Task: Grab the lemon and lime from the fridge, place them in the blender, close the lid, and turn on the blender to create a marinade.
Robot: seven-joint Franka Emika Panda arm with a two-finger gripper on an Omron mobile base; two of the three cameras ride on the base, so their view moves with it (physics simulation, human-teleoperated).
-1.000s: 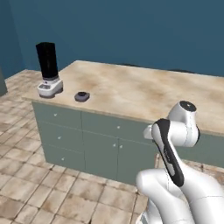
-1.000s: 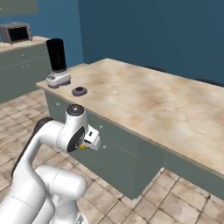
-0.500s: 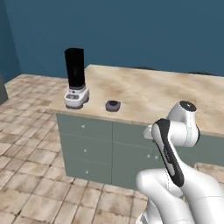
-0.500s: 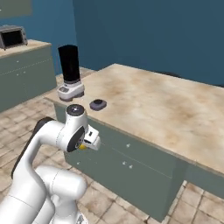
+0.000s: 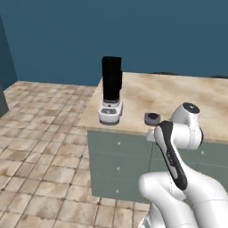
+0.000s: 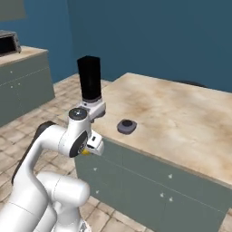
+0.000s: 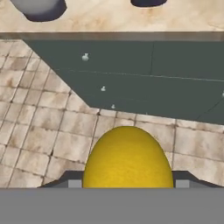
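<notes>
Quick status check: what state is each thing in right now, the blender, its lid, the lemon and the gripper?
Tall black blender jar on pale base: upright on the counter, top open, lid off.
Small dark grey lid: lying on the counter beside the blender.
Yellow lemon: held between the fingers.
Gripper: shut on the lemon, above counter height.

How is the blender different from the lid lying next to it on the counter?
The blender stands tall and upright, while the lid is low and flat. The blender has a black jar on a pale base; the lid is dark grey with a black centre. The blender stands nearer the counter's corner. Both rest on the same counter, apart from each other.
</notes>
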